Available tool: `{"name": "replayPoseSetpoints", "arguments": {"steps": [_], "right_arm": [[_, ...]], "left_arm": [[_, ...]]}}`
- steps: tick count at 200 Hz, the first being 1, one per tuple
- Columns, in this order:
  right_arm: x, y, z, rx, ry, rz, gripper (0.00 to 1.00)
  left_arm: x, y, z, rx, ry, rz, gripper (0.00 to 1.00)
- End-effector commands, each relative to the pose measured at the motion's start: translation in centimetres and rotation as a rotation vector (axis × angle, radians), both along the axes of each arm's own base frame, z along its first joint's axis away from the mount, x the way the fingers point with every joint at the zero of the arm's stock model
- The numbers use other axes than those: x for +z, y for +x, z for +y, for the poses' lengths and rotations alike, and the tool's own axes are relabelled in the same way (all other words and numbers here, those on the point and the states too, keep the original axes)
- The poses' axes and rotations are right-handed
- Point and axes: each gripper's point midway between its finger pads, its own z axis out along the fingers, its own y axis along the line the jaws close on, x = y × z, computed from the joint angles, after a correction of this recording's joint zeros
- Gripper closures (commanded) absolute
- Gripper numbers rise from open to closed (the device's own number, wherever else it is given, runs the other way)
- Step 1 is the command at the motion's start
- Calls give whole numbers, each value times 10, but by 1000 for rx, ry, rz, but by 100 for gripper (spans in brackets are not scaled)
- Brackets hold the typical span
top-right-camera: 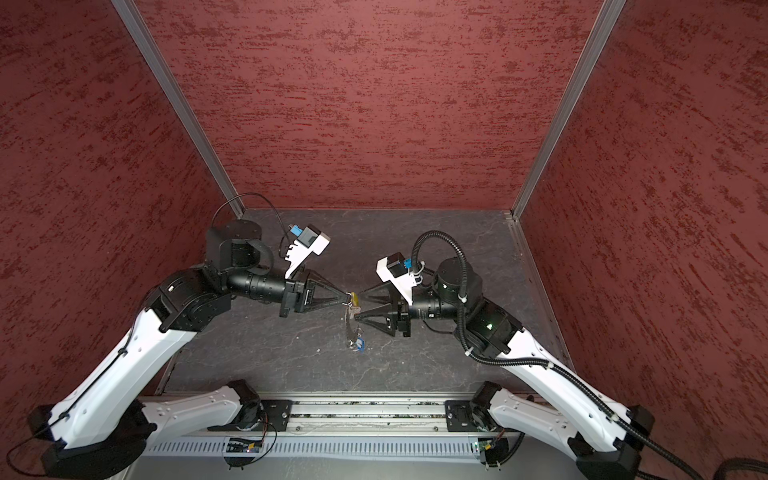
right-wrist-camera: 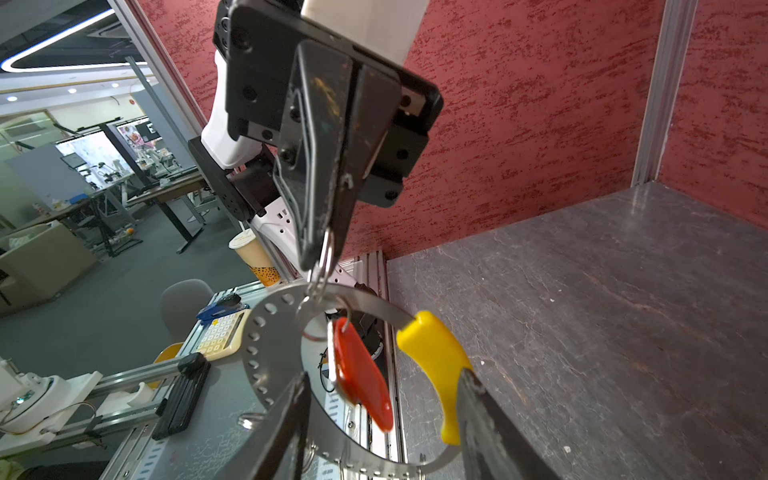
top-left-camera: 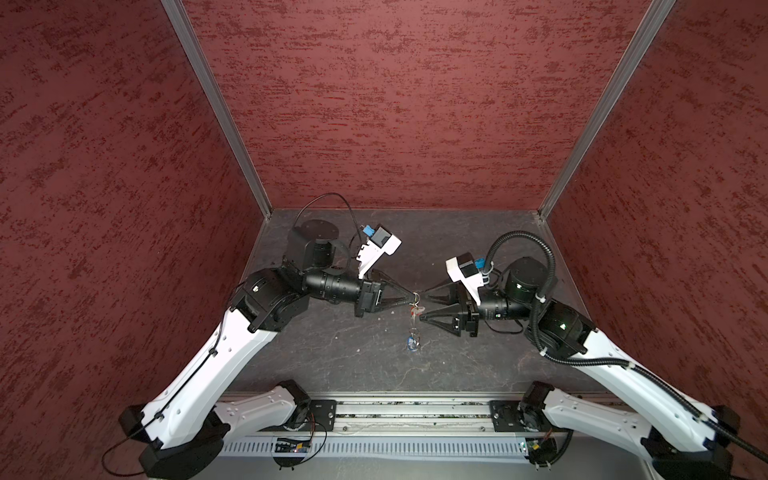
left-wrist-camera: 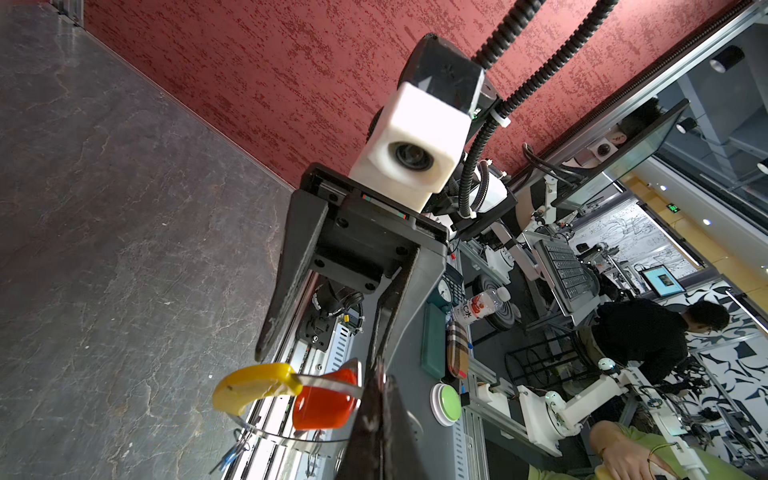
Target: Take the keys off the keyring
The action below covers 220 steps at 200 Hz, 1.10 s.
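Observation:
My left gripper is shut on a small silver ring of the keyring, a perforated metal band loop with a curved yellow section. The loop hangs from that ring above the table. A key with a red-orange tag dangles inside the loop, between the fingers of my open right gripper. One right finger stands close against the yellow section. In both top views a key with a blue tag hangs at the loop's low end. The right gripper faces the left one tip to tip.
The dark slate-like tabletop lies under the hanging loop. Red textured walls close in the back and both sides. An aluminium rail with both arm bases runs along the front edge.

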Motion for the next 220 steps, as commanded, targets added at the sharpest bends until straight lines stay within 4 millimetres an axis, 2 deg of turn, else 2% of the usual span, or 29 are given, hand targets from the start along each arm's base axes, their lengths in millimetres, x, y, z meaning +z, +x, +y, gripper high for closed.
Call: {"name": "replayPoseSetpoints", "arguments": {"steps": [1,61,103,140,179,220], "right_arm": [[14,-9,-1,43,58,-63,43],[19,-15,3,100,73,-69,49],[19,-15,4,103,72,-65,60],[20,-18,6,122,76,-64,74],[20,-19,8,138,77,-63,78],[23,-20,9,146,84,-70,87]], "left_arm": [[8,-3,1,-19,-35,-21,100],[9,-2,0,-19,-42,-17,100],[9,-1,0,-19,-45,-15,100],[9,-1,0,-19,-46,-12,100],[8,0,0,-19,-47,-10,100],[7,1,0,-15,-47,-6,100]]}}
